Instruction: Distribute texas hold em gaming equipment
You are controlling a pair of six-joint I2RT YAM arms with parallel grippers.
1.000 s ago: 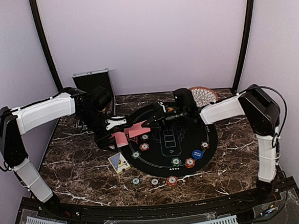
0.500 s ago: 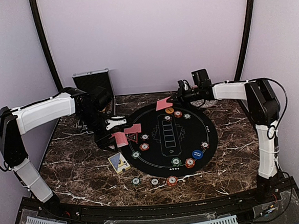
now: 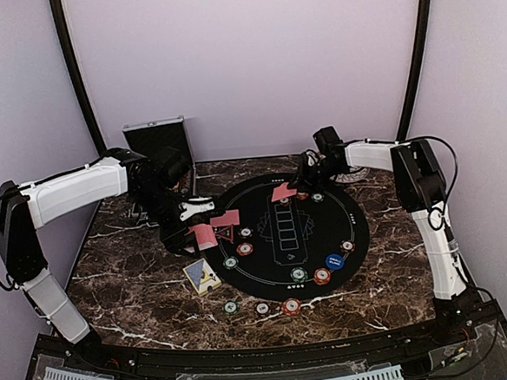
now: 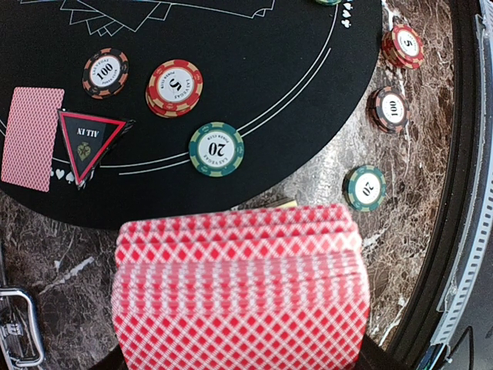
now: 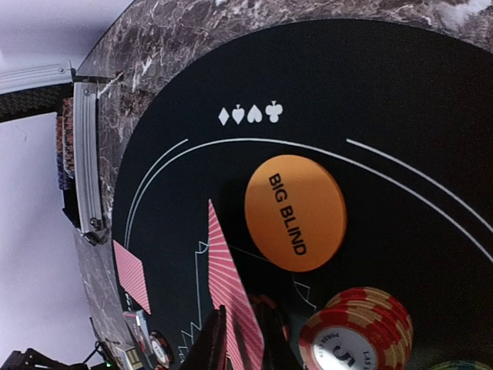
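Right end effector [image 3: 296,185] has brought a card [image 3: 281,192] over the black mat [image 3: 325,224], grip unclear; left end effector [image 3: 192,232] clamps the deck [image 4: 239,301].

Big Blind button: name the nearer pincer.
Right. The right pincer, holding a card, hovers beside the Big Blind button; the left pincer holds the deck at the mat's left edge.

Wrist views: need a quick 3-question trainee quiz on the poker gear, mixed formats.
1. True or false: the triangle marker lies on bare marble.
2. The orange button reads: A) DEALER B) BIG BLIND C) SMALL BLIND
3. Fill in: the green chip on the black mat shows the number ___.
Key: 1 false, it lies on the mat; 2 B; 3 20.
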